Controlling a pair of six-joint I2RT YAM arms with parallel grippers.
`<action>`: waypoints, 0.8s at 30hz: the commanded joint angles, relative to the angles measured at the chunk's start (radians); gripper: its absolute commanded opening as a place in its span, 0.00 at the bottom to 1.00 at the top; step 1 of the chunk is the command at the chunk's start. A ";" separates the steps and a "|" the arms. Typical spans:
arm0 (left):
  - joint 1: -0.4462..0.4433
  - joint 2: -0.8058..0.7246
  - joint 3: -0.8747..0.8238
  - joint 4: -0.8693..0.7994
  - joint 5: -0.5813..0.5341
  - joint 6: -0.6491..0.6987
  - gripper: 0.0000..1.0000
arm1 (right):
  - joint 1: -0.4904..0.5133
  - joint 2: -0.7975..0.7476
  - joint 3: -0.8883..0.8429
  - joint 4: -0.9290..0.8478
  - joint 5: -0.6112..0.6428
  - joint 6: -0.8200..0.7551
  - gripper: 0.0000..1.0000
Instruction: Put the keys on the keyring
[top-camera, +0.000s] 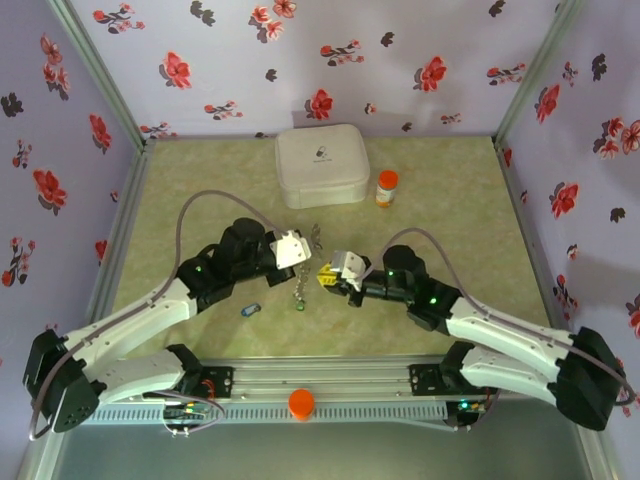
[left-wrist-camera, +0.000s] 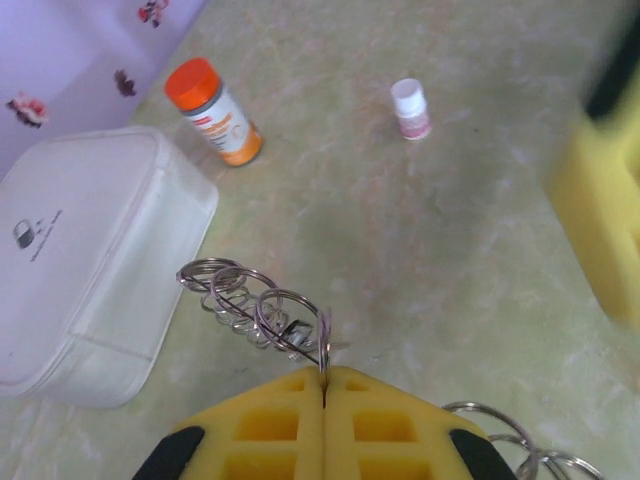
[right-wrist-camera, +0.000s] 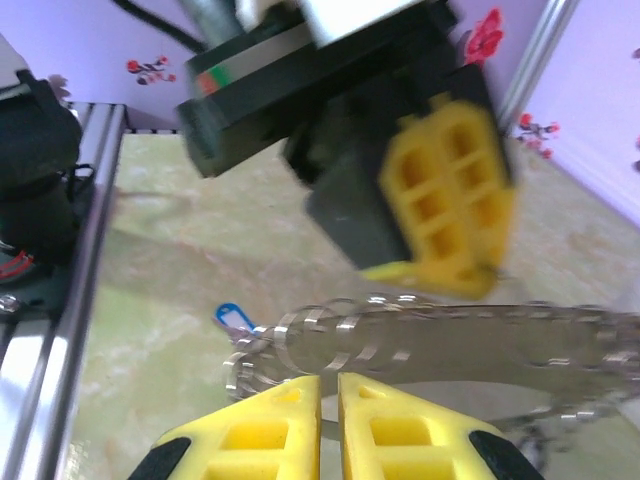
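Observation:
The keyring (top-camera: 316, 236) is a floppy chain of thin grey metal loops hanging between my two grippers at mid-table. My left gripper (top-camera: 303, 252) is shut on one thin loop, and its yellow fingertips (left-wrist-camera: 300, 385) pinch the wire while more loops of the keyring (left-wrist-camera: 250, 300) trail ahead of them. My right gripper (right-wrist-camera: 328, 385) has its jaws almost together, a thin wire crosses the slit, and the blurred keyring (right-wrist-camera: 420, 335) stretches off to the right. A blue-tagged key (right-wrist-camera: 232, 316) lies on the table near the arms (top-camera: 250, 310). A small green key (top-camera: 300, 305) hangs from the chain's near end.
A white square case (top-camera: 322, 167) stands at the back centre with an orange-capped pill bottle (top-camera: 386, 187) to its right. A small white bottle (left-wrist-camera: 410, 108) stands further off. Flowered walls close in the table on three sides, and a metal rail (top-camera: 320, 380) runs along the near edge.

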 joint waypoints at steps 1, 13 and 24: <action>-0.006 0.050 0.132 -0.100 -0.121 -0.129 0.00 | 0.042 0.058 -0.007 0.182 -0.020 0.094 0.12; -0.009 0.304 0.523 -0.520 -0.340 -0.352 0.00 | 0.098 0.289 0.063 0.410 0.135 0.158 0.12; -0.009 0.521 0.887 -0.944 -0.347 -0.661 0.00 | 0.107 0.547 0.072 0.773 0.303 0.266 0.17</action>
